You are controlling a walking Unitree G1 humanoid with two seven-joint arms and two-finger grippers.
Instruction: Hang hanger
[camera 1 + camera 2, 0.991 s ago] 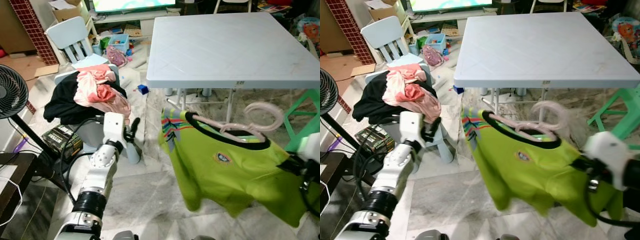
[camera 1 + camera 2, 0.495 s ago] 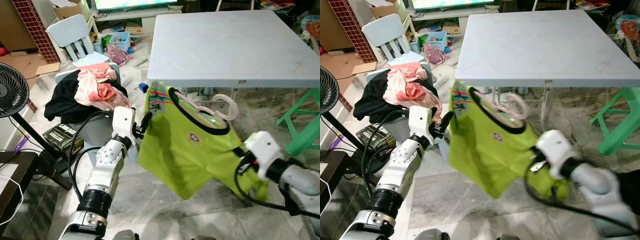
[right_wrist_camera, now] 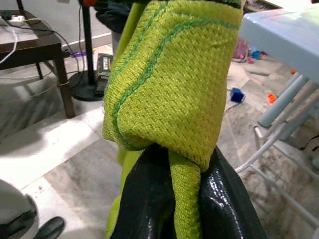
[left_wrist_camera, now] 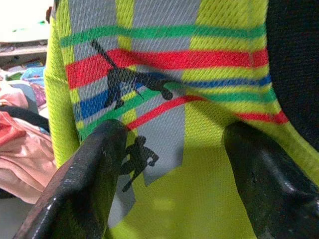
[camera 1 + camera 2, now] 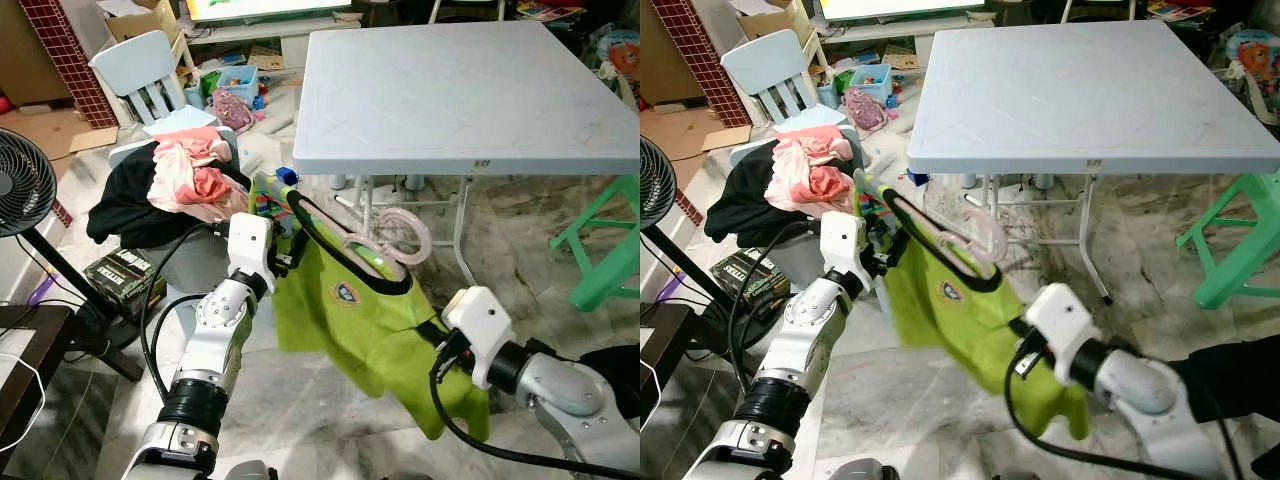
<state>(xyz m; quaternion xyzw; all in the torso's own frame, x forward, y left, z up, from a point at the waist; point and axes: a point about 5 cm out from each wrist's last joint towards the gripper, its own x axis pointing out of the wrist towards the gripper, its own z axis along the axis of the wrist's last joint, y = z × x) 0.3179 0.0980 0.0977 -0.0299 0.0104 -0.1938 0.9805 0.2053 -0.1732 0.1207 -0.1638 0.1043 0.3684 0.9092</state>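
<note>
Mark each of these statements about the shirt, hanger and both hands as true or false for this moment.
1. The right hand is shut on the lime-green shirt. True.
2. The pink hanger hangs from the edge of the white folding table. False: it sits in the shirt's black collar, in front of and below the table's edge, not hooked on anything.
3. The left hand is open, its fingers on either side of the shirt's striped sleeve. True.
4. The shirt lies on the floor. False: it is held up between the two hands, above the marble floor.
5. A pile of pink and black clothes rests on the table. False: it lies on a seat to the robot's left.
</note>
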